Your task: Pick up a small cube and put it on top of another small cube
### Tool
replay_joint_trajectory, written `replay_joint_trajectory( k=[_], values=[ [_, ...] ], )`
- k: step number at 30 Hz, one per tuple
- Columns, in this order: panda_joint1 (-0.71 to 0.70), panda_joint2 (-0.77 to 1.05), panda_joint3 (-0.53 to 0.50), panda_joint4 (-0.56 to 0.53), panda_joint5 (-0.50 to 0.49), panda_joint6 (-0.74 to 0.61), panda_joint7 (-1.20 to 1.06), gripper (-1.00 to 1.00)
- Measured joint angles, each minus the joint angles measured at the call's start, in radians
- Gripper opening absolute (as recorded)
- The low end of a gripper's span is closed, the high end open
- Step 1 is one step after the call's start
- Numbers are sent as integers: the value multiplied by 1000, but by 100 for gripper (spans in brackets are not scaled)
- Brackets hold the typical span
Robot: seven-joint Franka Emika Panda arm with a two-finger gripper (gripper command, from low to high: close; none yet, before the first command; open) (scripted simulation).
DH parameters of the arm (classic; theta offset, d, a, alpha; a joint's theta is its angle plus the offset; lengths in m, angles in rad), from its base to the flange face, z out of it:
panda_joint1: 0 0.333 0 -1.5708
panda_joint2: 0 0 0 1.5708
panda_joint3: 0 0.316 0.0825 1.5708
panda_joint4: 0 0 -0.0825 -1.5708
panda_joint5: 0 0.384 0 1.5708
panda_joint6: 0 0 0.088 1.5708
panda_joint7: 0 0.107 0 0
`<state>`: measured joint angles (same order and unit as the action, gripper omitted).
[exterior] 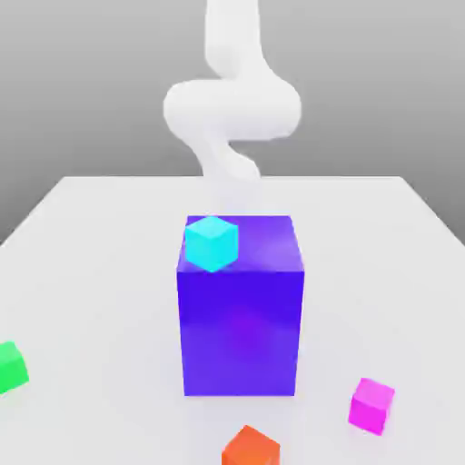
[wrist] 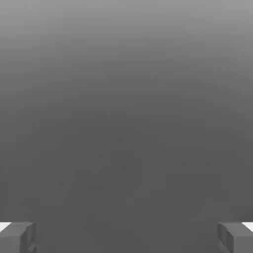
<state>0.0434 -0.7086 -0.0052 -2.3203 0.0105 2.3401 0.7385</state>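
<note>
Arm: white arm [exterior: 232, 109] rises behind the blue block at the far side of the table, bent over in an S-curve; its lower part is hidden by the block.
Gripper: in the hand view the gripper [wrist: 126, 237] has its two grey fingertips [wrist: 17, 237] at opposite edges of the picture, spread wide with nothing between them. Jaws stand apart, holding nothing.
Hand view background: plain grey gradient beyond the fingertips.
Table: white table [exterior: 100, 263], seen from its near side.
Blue block: big blue-purple block [exterior: 241, 318] near the table's middle, upright, flat top facing up.
Cyan cube: cyan cube [exterior: 211, 242] appears to sit on the block's top, at the corner nearest the camera on the exterior view's left.
Pink cube: pink cube [exterior: 371, 405] lies on the table, near front, at the exterior view's right of the block and apart from it. Nothing touches it.
Orange cube: orange cube [exterior: 250, 447] on the table in front of the block, at the picture's lower edge, partly cut off. Near the pink cube, not touching.
Green cube: green cube [exterior: 11, 367] on the table at the exterior view's far left, partly cut off, well apart from the rest.
</note>
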Motion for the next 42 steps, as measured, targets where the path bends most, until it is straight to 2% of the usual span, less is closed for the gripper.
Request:
replay_joint_trajectory(
  k=[16, 25, 30, 31, 37, 42],
  values=[
    [220, 587, 36, -130, 52, 257, -383, 0],
    [310, 912, 71, -200, -38, 404, -506, 0],
    [337, 1093, 48, -175, -72, 539, -497, 0],
    [339, 1117, 44, -170, -75, 558, -495, -100],
    [340, 1129, 43, -168, -78, 566, -492, -100],
    [326, 994, 61, -195, -60, 459, -507, -100]
  ],
)
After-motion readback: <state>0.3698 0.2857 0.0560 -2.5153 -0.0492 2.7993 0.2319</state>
